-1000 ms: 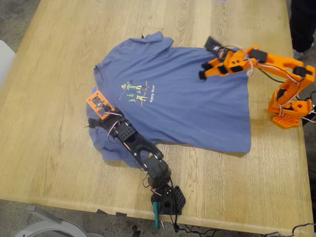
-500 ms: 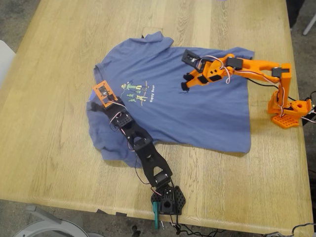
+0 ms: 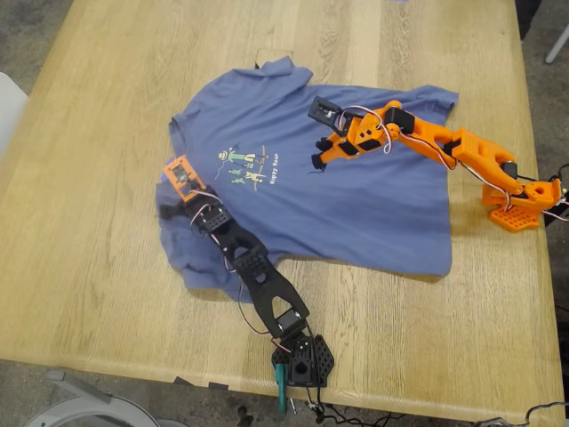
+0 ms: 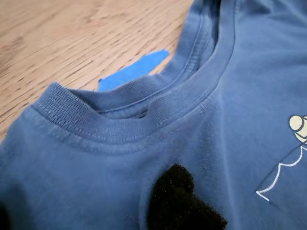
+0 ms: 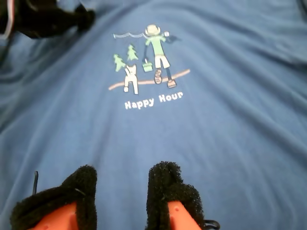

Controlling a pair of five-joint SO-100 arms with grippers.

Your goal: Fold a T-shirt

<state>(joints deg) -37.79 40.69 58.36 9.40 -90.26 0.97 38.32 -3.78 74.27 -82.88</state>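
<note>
Shirt (image 3: 302,178): lying spread on the wooden table (image 3: 98,178), chest print (image 3: 249,167) facing up, collar (image 3: 173,124) toward the exterior view's left.
First gripper (image 3: 169,206): my first gripper, on the black arm, is sitting at the shirt's collar end; its wrist view is looking along the ribbed collar (image 4: 124,120), with one black padded fingertip (image 4: 180,201) resting on the cloth just inside it.
First gripper state: I cannot tell; only that one pad is showing, the other being cut off.
Second gripper (image 3: 316,153): my second gripper, on the orange arm, is hovering low over the chest, just beside the print on the exterior view's right.
Second gripper state: its two black pads (image 5: 172,191) are standing slightly apart, nothing between them.
Hard to make out: whether the second pads are touching the cloth; a blue strip (image 4: 132,72) on the table is partly hidden behind the collar.
Arm poses: the black arm is stretching from its base (image 3: 302,360) at the near edge, across the shirt's lower sleeve; the orange arm is reaching from its base (image 3: 520,200) at the exterior view's right, stretched out low over the shirt.
</note>
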